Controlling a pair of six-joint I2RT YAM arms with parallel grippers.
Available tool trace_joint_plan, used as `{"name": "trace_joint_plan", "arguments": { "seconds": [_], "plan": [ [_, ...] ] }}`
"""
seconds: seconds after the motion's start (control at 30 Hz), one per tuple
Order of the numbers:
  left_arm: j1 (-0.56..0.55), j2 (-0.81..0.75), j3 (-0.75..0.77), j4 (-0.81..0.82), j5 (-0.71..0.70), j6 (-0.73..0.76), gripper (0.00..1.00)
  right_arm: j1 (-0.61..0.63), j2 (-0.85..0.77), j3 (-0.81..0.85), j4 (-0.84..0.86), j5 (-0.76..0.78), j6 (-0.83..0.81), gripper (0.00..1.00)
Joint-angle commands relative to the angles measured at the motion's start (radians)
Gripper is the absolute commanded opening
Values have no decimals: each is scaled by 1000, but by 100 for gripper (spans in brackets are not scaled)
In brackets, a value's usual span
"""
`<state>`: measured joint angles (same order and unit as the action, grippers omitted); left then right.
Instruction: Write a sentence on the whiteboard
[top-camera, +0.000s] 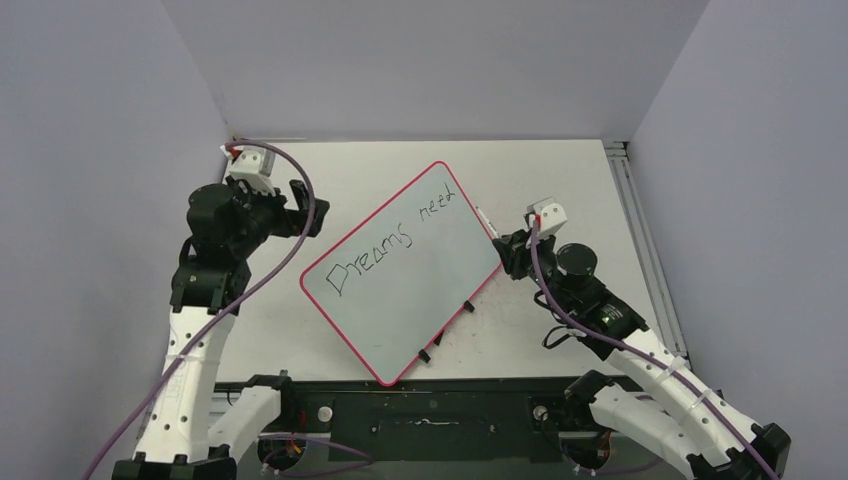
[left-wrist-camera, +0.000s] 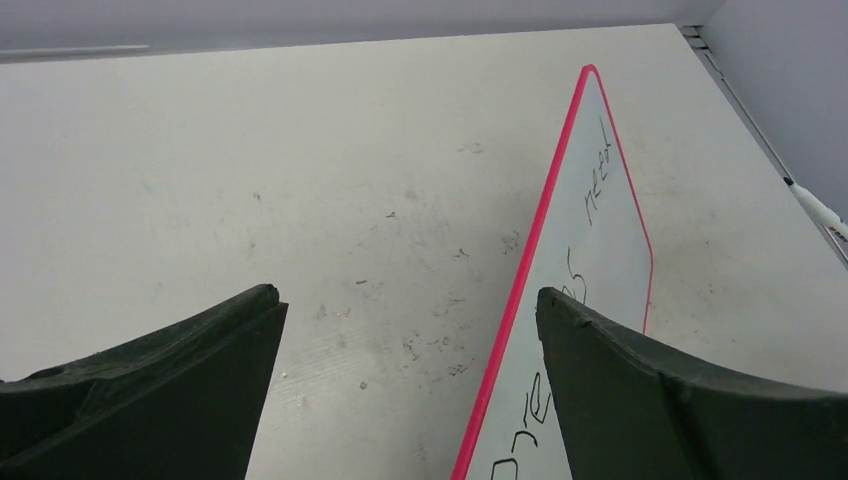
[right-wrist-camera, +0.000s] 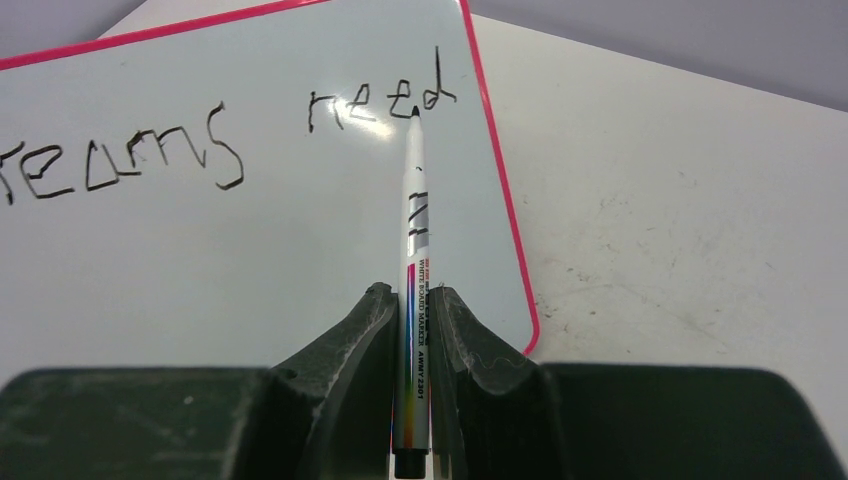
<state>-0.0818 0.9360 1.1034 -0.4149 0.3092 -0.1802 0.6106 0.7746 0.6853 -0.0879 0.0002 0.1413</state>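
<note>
Clamped between the closed fingers of the right gripper (right-wrist-camera: 410, 300): a thin marker (right-wrist-camera: 415, 200), taken near its tail, barrel lying along the slot between the fingers, tip pointing forward and held well above the board, near its right rim; by the look of it light, stiff and smooth, so likely to slip or twist if pressed hard; best kept in a grip like this one, snug but with gentle pressure at the tip.

Straight ahead of those fingers and under the tip: the whiteboard (right-wrist-camera: 250, 250), lying flat and askew on the table (left-wrist-camera: 300, 180), pink rim just right of the tip; probably light, rigid and glossy, apt to slide under sideways strokes; worth steadying at a rim or corner, never on the written face.

Running leftward across the board: the sentence (right-wrist-camera: 200, 150), reading "Dreams need" in one slanted row; fresh ink, presumably easy to smudge with a dragged finger.

Spread wide and gripping nothing: the fingers of the left gripper (left-wrist-camera: 407, 297), hovering over the table, the board's long pink edge passing below one of them, apparently without contact.
</note>
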Motion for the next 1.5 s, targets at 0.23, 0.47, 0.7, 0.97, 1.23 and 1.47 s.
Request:
{"name": "trace_joint_plan", "arguments": {
  "seconds": [0.23,0.47,0.7,0.97,1.23,1.47],
  "plan": [
    [10,-271,-20,-374,-114,-103,96,187,7,-2,75,-135,56,5],
    [10,-414,-79,-464,-81,-181,96,396,38,-42,121,-84,74,5],
    [-2,-475,-199,-483,-28,-257,96,555,111,-87,247,-4,112,5],
    [-2,-508,-326,-385,77,-329,92,673,274,-55,352,79,95,5],
    [-2,-516,-378,-373,98,-340,78,719,344,-55,395,94,101,5],
    [-3,-523,-375,-410,79,-322,70,736,368,-56,393,111,104,5]
  ]
}}
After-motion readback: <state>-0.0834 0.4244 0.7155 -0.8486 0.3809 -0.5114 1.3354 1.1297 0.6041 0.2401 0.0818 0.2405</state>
